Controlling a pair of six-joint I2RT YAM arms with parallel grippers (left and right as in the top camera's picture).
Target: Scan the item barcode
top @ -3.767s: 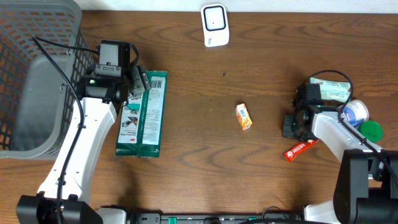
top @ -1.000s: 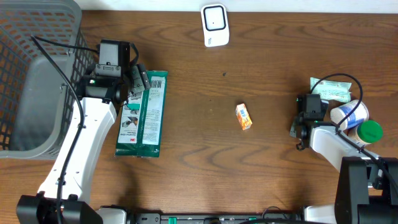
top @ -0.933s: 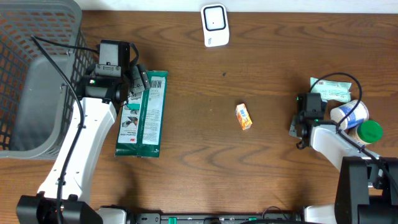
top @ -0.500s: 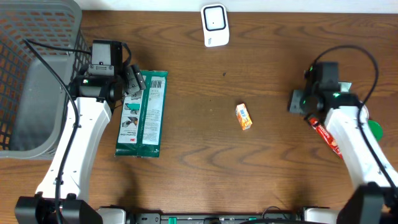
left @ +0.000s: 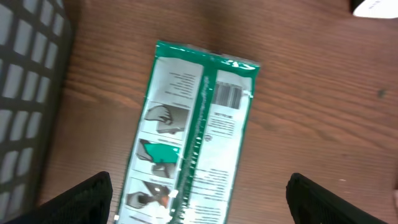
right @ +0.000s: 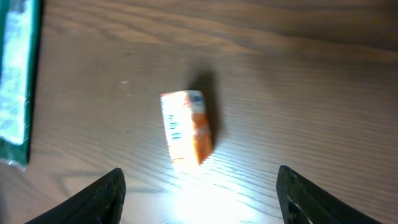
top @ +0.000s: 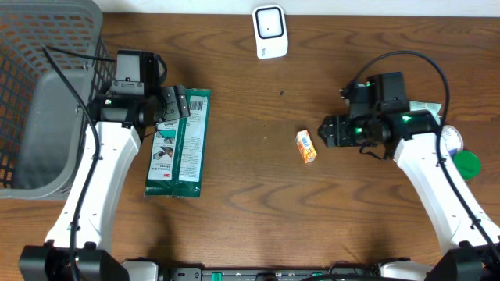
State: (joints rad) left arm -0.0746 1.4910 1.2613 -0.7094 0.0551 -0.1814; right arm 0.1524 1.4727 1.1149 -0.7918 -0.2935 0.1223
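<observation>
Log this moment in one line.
left pincer: open above green packet | right pincer: open beside orange box | held: nothing

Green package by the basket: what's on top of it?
Nothing lies on the green package; its barcode faces up. The open left end effector hangs over its upper left edge, hiding that strip from overhead. It is not touching the package.

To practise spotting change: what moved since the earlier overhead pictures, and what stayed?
The right pincer swung from the far right toward the middle and opened, now beside the small orange box. The left pincer, green packet, box and white scanner stayed roughly put.
</observation>
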